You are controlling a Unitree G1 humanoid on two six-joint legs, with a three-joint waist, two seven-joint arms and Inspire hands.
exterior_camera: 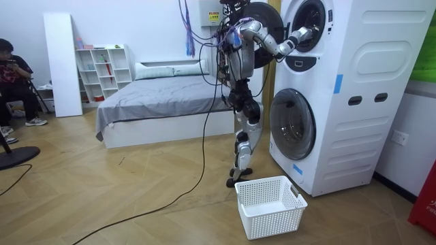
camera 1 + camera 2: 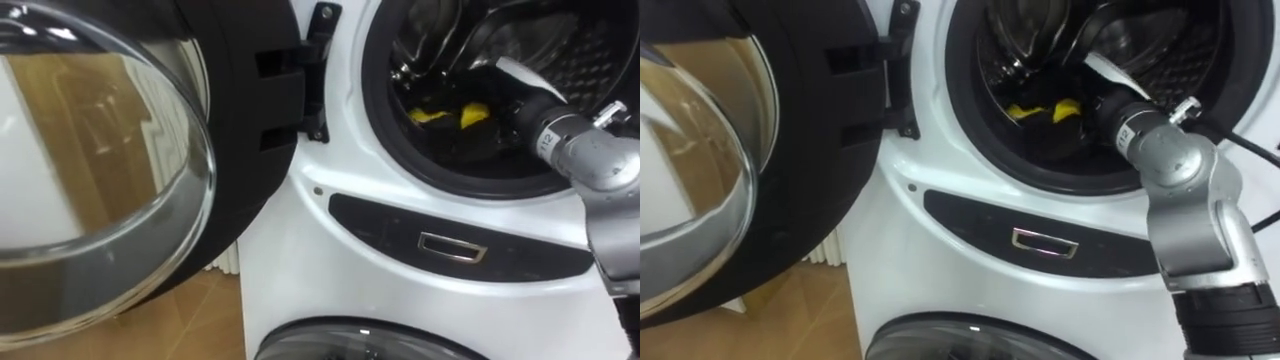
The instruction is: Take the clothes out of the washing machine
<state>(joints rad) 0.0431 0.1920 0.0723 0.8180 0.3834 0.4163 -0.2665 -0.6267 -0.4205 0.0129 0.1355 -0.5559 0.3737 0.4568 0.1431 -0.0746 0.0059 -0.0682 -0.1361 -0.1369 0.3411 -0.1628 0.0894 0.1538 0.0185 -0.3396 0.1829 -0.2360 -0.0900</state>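
Reaching into the upper drum (image 2: pixel 1012 45) of the washing machine (image 1: pixel 354 95), the right arm is seen entering from the four o'clock side of the opening, presumably so that what lies on the drum bottom can be taken. The round door (image 2: pixel 110 150) is swung wide to nine o'clock of the opening, which is judged to be why the arm is given a free path.

The right hand (image 2: pixel 1101 90) is sunk in the dark interior past the wrist. Whether its fingers are spread, pressed together or pinching cloth cannot be told.

The task's things are inside the drum: a yellow garment (image 2: pixel 1042 110) is bunched on a heap of dark cloth (image 2: pixel 1065 145) at the bottom of the opening. The yellow garment is found at about nine o'clock of the hand, just beside it, and contact cannot be confirmed.

In the room view the robot is shown standing upright close against the machine. A white basket (image 1: pixel 270 204) is set on the floor (image 1: pixel 136 190) at about five o'clock of its feet, probably so that lifted pieces can be dropped straight in. The pick is judged not yet completed.
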